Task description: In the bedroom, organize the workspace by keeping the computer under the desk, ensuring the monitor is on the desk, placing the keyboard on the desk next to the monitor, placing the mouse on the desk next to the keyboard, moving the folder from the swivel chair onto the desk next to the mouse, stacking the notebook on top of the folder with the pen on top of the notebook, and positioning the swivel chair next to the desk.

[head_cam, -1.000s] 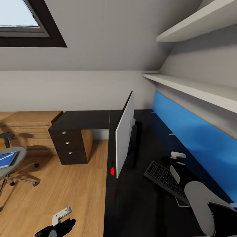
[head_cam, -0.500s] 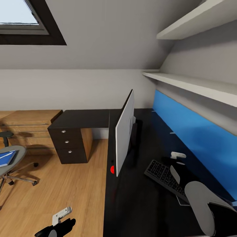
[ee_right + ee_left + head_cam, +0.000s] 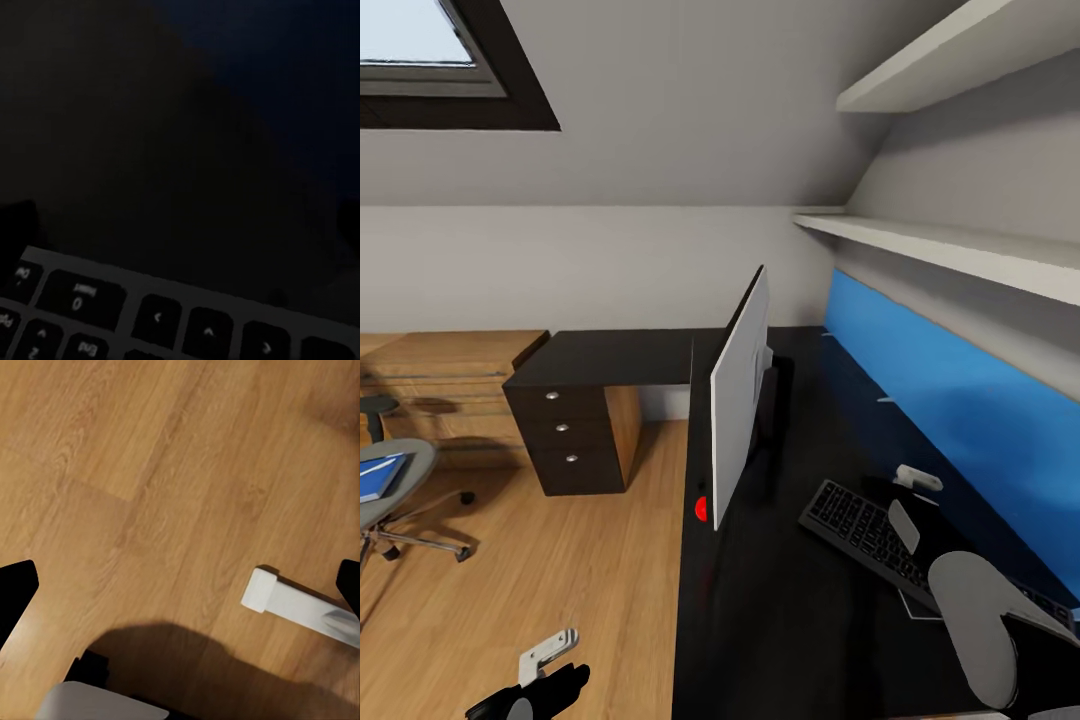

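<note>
The monitor (image 3: pixel 740 405) stands on the black desk (image 3: pixel 780 620), its pale back towards me and a red dot at its lower corner. Right of it lies the keyboard (image 3: pixel 865 540), flat on the desk before the blue back panel (image 3: pixel 950 420). My right gripper (image 3: pixel 910 498) hovers open just over the keyboard's far side; its keys (image 3: pixel 112 307) show close up. At the far left, the blue folder (image 3: pixel 380 477) lies on the swivel chair (image 3: pixel 395 495). My left gripper (image 3: pixel 540 678) hangs open over the wood floor (image 3: pixel 172 495). Mouse, notebook, pen and computer are out of view.
A dark three-drawer unit (image 3: pixel 568 440) holds up the desk's far wing, with a low light-wood cabinet (image 3: pixel 440 385) to its left. Two white shelves (image 3: pixel 960 255) jut out above the blue panel. A pale-edged dark corner (image 3: pixel 916 608) peeks out beside the keyboard.
The whole picture has drifted a little, so the camera moved. My right arm has shifted slightly to the right over the keyboard, uncovering more keys. The left arm has kept still.
</note>
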Controlling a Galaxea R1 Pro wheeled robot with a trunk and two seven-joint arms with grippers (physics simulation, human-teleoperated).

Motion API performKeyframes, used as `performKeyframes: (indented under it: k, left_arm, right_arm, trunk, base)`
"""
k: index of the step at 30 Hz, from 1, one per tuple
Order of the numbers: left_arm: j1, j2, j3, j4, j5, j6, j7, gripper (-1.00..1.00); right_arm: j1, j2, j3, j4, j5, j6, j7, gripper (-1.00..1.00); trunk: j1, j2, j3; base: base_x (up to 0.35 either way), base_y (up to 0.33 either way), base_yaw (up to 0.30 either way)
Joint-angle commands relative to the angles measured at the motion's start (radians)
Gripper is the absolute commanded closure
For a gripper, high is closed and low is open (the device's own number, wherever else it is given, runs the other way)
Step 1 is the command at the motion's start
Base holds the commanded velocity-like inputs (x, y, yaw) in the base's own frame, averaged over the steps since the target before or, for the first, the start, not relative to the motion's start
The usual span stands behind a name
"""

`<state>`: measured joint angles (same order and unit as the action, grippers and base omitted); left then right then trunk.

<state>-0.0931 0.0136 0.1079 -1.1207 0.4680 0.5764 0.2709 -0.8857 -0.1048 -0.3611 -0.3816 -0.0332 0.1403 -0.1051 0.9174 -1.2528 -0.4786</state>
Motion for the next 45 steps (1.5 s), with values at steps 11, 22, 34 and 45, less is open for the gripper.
performKeyframes:
  k: [11,22,34,45]
  left_arm:
    - [0.0,0.001,0.001,-0.001,0.011,0.003,0.008,-1.0]
    - [0.0,0.005,0.005,0.013,0.011,0.003,0.008,-1.0]
    - [0.0,0.006,0.006,0.015,0.011,0.003,0.008,-1.0]
    - [0.0,0.005,0.005,0.016,0.011,0.003,0.008,-1.0]
  right_arm:
    - [0.0,-0.001,-0.003,-0.003,-0.005,-0.002,0.001,-1.0]
    - [0.0,-0.001,-0.004,-0.003,-0.005,-0.001,0.0,-1.0]
    - [0.0,-0.002,-0.004,-0.003,-0.005,0.0,-0.001,-1.0]
    - [0.0,-0.003,-0.004,-0.003,-0.005,0.005,-0.001,-1.0]
  trunk:
    - [0.031,-0.057,-0.026]
    - [0.031,-0.057,-0.026]
    - [0.073,-0.134,-0.061]
    - [0.104,-0.19,-0.086]
  base:
    - [0.0,0.0,0.0]
    - [0.0,0.0,0.0]
    - [0.0,0.0,0.0]
    - [0.0,0.0,0.0]
